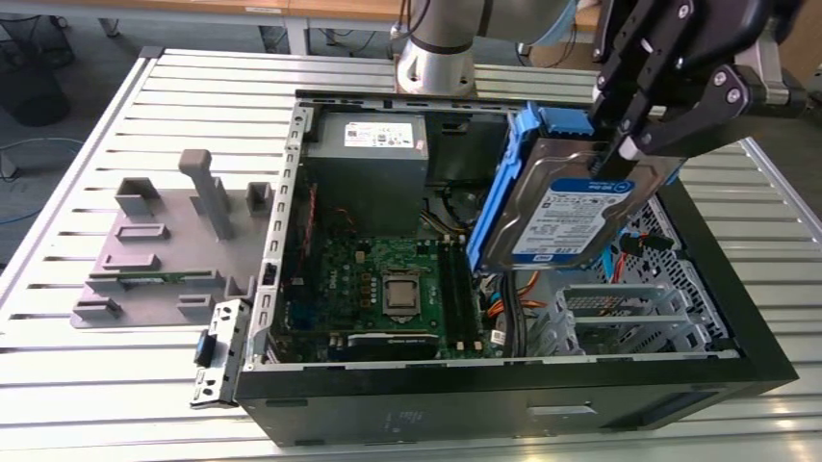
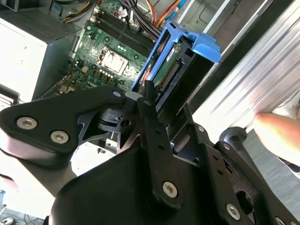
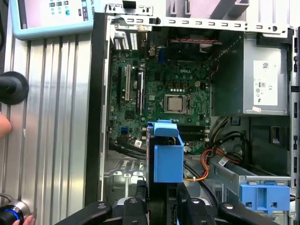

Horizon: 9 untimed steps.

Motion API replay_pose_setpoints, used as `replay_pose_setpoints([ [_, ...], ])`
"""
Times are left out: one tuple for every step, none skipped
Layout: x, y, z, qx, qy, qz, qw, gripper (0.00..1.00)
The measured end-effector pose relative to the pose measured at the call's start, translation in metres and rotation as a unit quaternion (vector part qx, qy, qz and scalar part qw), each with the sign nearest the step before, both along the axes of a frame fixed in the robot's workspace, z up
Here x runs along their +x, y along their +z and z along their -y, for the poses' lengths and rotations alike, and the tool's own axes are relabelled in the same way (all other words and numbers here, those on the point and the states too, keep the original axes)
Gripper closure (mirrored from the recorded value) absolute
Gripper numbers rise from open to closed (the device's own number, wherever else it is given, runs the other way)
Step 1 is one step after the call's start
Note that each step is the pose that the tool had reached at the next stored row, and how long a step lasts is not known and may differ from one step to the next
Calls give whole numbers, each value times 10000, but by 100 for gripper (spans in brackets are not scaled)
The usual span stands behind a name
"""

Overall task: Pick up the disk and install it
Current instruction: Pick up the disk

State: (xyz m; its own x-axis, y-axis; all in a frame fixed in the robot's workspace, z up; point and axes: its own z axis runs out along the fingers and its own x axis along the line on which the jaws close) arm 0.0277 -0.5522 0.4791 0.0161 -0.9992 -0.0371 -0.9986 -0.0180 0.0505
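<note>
The pincer (image 1: 622, 154) grips the disk (image 1: 572, 217) by its top edge, hanging it upright over the open computer case (image 1: 449, 409), likely to slot in edgewise.

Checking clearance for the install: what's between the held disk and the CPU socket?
The memory slots on the motherboard. The exterior view shows them between the disk and the CPU socket.

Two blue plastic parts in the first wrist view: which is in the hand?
The blue plastic bracket framing the silver hard drive, gripped by the hand above the open black computer case. The other blue plastic piece sits inside the case.
</note>
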Motion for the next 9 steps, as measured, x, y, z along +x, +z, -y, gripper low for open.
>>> replay_pose_setpoints([
  [0,0,17,0,0,0,10000,65],
  [0,-2,37,1,0,0,10000,65],
  [0,-2,55,1,0,0,10000,65],
  [0,-2,74,0,0,0,10000,65],
  [0,-2,95,-1,0,0,10000,65],
  [0,-2,114,-1,0,0,10000,65],
  [0,-3,132,0,0,0,10000,65],
  [0,-4,150,0,0,0,10000,65],
  [0,-5,166,1,0,0,10000,65],
])
